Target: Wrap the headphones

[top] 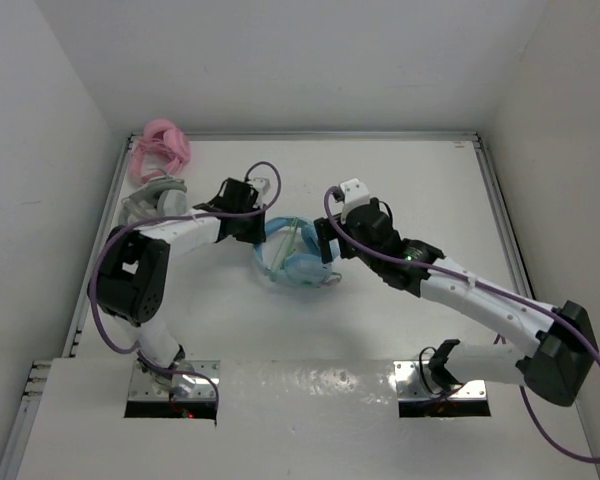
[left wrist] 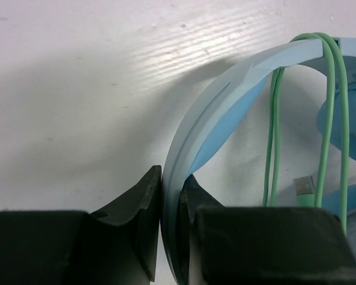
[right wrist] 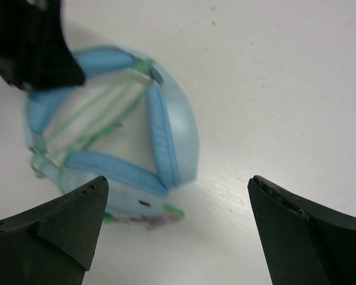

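Observation:
The light blue headphones (top: 292, 258) lie mid-table, with the pale green cable (top: 288, 243) looped over the headband. In the left wrist view my left gripper (left wrist: 171, 184) is shut on the headband (left wrist: 225, 83), and strands of the cable (left wrist: 329, 119) hang over that band. From above, the left gripper (top: 263, 222) sits at the headphones' left side. My right gripper (right wrist: 178, 184) is open and holds nothing, hovering just off the ear cups (right wrist: 172, 133). In the top view the right gripper (top: 325, 245) stands at the headphones' right edge.
Pink headphones (top: 162, 146) rest in the far left corner, with grey-white headphones (top: 158, 196) just in front of them. A raised rim (top: 505, 240) borders the table on the right and at the back.

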`<state>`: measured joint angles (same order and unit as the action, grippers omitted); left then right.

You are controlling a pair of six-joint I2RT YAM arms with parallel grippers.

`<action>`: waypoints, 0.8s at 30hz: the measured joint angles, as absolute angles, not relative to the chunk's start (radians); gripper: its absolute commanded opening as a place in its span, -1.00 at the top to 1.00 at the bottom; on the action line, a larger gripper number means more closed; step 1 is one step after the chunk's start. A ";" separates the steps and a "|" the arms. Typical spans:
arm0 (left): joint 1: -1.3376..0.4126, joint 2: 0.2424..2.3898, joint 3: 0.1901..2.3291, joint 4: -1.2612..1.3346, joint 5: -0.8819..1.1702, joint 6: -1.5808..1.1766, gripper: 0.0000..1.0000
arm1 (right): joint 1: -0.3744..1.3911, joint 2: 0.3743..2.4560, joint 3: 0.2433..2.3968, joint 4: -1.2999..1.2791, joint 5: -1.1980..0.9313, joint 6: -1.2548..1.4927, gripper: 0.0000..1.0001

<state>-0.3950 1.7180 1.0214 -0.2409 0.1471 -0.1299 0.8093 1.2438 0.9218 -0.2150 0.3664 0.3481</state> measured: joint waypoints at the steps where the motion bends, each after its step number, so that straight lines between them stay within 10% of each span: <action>1: -0.381 1.706 1.021 -0.247 0.150 -0.127 1.00 | 0.809 1.223 0.897 -0.214 0.373 0.349 -0.98; 24: 0.246 1.265 0.909 -0.636 0.196 0.427 1.00 | 0.807 1.214 0.776 -0.090 0.363 0.366 -0.98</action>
<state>0.2459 1.2648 0.9089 -0.6357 0.1959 0.4267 0.8066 1.2137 0.7765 -0.0898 0.3626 0.3660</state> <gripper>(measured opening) 0.128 0.986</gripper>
